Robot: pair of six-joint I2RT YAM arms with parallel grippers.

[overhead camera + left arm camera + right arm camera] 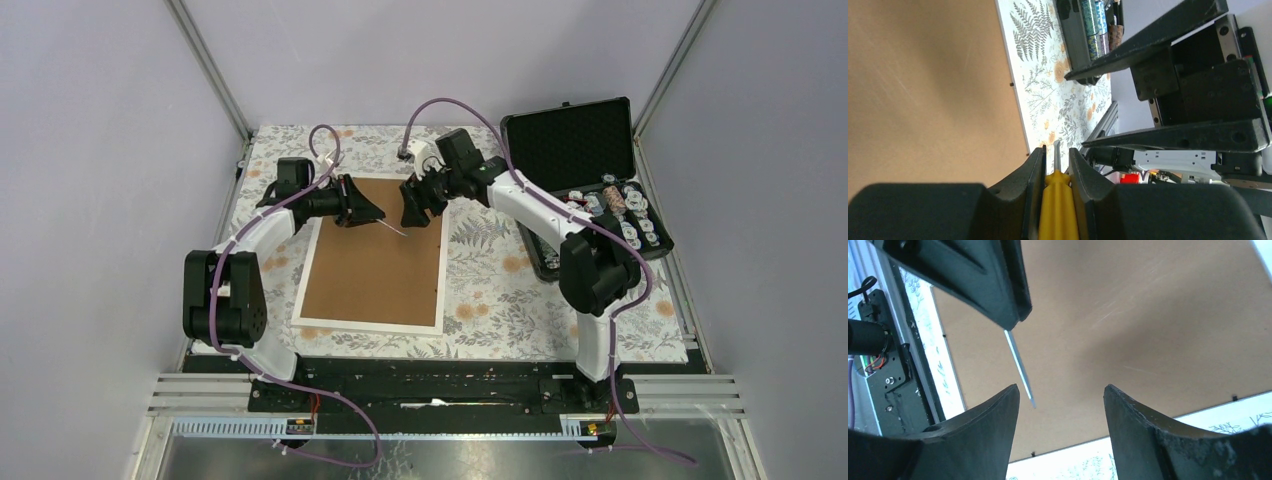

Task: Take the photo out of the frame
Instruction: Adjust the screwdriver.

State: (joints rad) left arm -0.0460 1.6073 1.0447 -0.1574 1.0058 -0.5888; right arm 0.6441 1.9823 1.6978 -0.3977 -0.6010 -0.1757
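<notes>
The table point(480, 290), under a cloth printed with ferns and orange flowers, fills the middle of the top view; its far edge meets the enclosure wall. The frame point(375, 260) lies flat on the left half of the table with its brown fibreboard back upward and a thin white border around it; the photo is hidden beneath that back and cannot be seen. A black case point(570, 140) sits open at the upper right of the top view, its foam-lined lid raised; the rolls point(615, 205) in its lower half carry patterns too small to read, and in the left wrist view they are cut off by the upper edge.

The left fingers point(370, 212) hover over the upper left of the frame, clenched on a screwdriver point(1058, 200) with a yellow handle; its thin metal shaft points right across the board, and the tip hangs in the air above the board. The right fingers point(412, 213) hang just beside that tip, over the upper middle of the frame, spread apart with nothing between them.

Small dark tabs point(1234, 398) sit along the border where board meets white edge; their form is hard to make out.
</notes>
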